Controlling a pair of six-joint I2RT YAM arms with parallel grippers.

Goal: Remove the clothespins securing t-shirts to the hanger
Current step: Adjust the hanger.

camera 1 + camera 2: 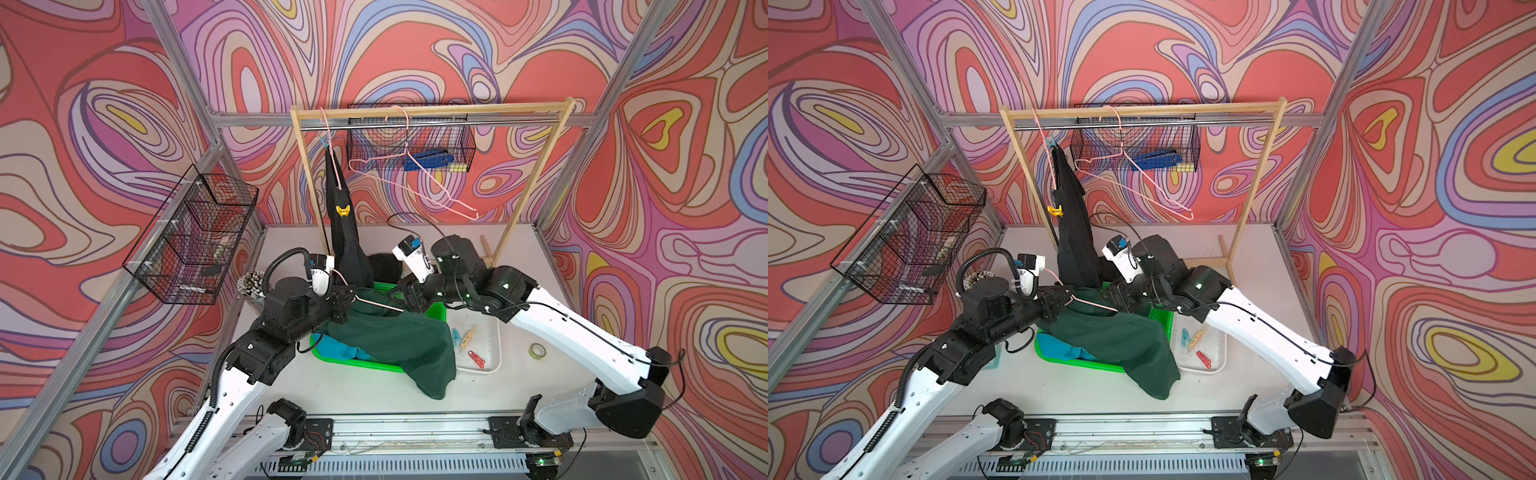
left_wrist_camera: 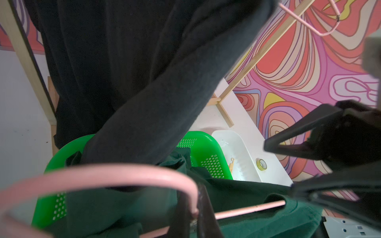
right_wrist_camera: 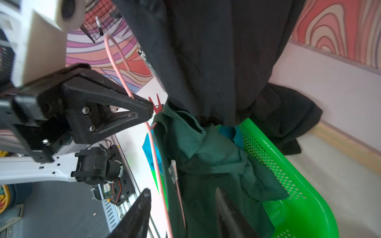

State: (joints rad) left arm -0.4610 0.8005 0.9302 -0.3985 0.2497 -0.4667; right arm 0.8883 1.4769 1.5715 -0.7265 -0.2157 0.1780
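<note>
Clamping a pink wire hanger [image 1: 376, 304], the left gripper [image 1: 347, 301] is squeezed fully closed on the wire. Right past its tip a red clothespin [image 3: 155, 104] pinches the dark green t-shirt [image 1: 399, 340] to that same wire. The right gripper [image 1: 406, 297] faces it from the other end of the hanger, near but not touching. Its fingers [image 3: 142, 206] stand apart with the wire and a fold of green cloth running between them, and they have hold of nothing that I can make out. The green t-shirt sags below both grippers, over the rim of a green basket [image 1: 357, 360] and onto the worktop [image 1: 332, 386]. A turquoise t-shirt [image 1: 338, 353] lies bunched inside the basket under the left gripper. Between and above the grippers the black t-shirt [image 1: 347, 249] hangs from the wooden rail [image 1: 457, 109]. A yellow clothespin [image 1: 342, 210] is clipped on it high above the left gripper, and a light blue clothespin [image 1: 325, 142] sits higher up by the rail. Three loose clothespins [image 1: 468, 336] lie in a white tray [image 1: 482, 369] near the right gripper, on the side away from the left one.
</note>
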